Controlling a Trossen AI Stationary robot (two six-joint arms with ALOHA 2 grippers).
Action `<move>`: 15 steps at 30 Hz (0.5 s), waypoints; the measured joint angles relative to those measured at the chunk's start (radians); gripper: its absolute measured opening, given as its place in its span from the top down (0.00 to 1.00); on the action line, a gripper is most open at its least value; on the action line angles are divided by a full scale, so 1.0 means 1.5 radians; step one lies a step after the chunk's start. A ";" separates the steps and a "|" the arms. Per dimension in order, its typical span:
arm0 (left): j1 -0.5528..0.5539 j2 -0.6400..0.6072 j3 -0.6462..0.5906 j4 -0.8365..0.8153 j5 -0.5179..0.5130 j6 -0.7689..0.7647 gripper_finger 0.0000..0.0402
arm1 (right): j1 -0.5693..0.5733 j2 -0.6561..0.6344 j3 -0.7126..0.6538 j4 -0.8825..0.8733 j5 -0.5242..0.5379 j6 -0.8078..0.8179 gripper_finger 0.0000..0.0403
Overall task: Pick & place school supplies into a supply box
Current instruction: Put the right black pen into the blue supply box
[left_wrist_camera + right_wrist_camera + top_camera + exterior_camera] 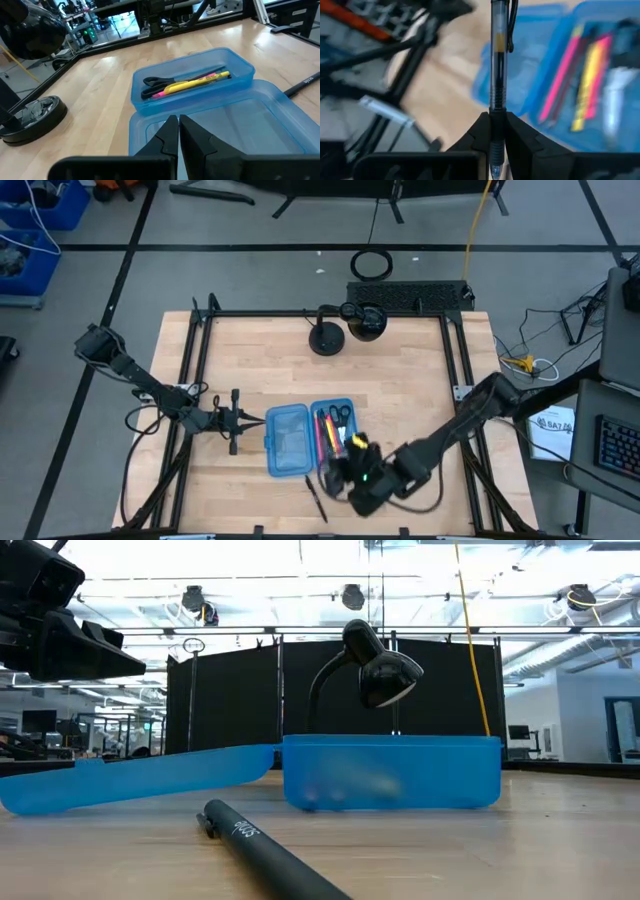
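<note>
The supply box, a translucent blue case, lies open mid-table: its lid half to the left, its deep half to the right. In the deep half lie black-handled scissors, a yellow pen and a pink pen. My right gripper hovers at the deep half's near end, shut on a clear pen with a yellow band. A black pen lies flat on the table near the box's near edge. My left gripper waits shut just left of the lid half. My right gripper pinches the clear pen between its two fingers near one end. That end's tip pokes back between the fingers. The pen stands across the fingers and sticks up toward the wrist camera, lifted clear of the table.
A black desk lamp stands at the table's far edge, its base also showing in the left wrist view. A black metal frame borders the table. Bare wood lies between the box and the lamp.
</note>
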 joint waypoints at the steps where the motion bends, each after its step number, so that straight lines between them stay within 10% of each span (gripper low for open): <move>1: 0.000 0.000 0.000 0.000 0.000 0.000 0.95 | -0.011 -0.009 0.000 -0.025 0.000 0.007 0.93; 15: 0.000 0.000 0.000 0.000 0.000 -0.001 0.95 | -0.208 -0.021 -0.114 -0.021 -0.180 -0.060 0.93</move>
